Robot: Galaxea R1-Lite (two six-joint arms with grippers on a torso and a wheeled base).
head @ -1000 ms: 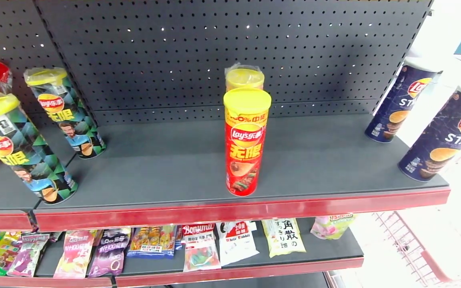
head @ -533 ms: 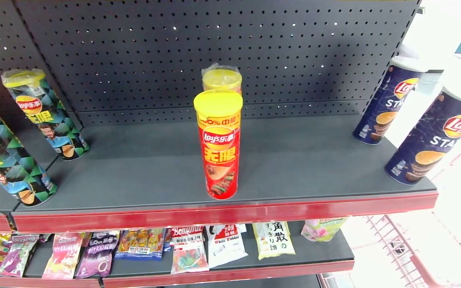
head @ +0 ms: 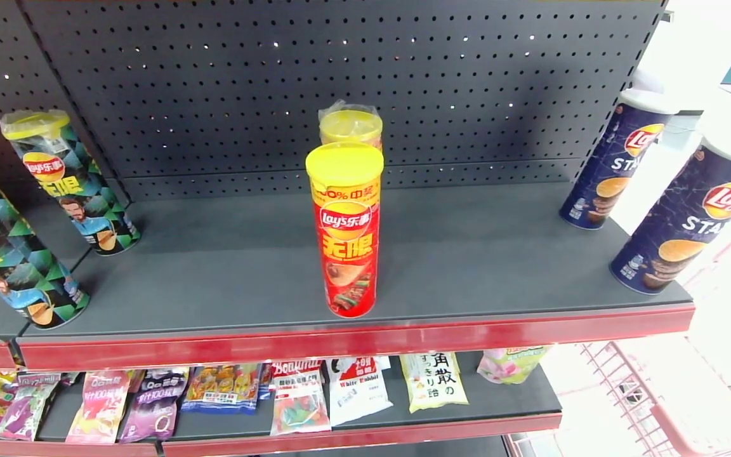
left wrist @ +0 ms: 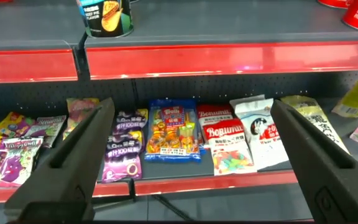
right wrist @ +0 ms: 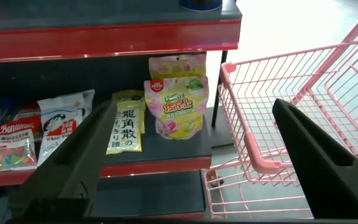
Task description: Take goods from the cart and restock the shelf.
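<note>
A red chip can (head: 346,235) with a yellow lid stands upright near the front edge of the dark upper shelf (head: 232,266), and a second yellow-lidded can (head: 351,123) stands right behind it. My left gripper (left wrist: 191,106) is open and empty, facing the lower shelf's snack bags (left wrist: 173,132). My right gripper (right wrist: 194,104) is also open and empty, level with the lower shelf's right end and beside the pink wire cart (right wrist: 253,158). A corner of the cart (head: 657,412) shows at the lower right in the head view.
Two green chip cans (head: 70,181) stand at the shelf's left and two dark blue cans (head: 613,165) at its right, with bare board on both sides of the red can. Candy bags (head: 299,397) line the lower shelf, with pale bags (right wrist: 179,102) at its right end.
The head view has swung a little to the right since a second ago, so the whole picture slid left. The cans and bags themselves have not moved.
</note>
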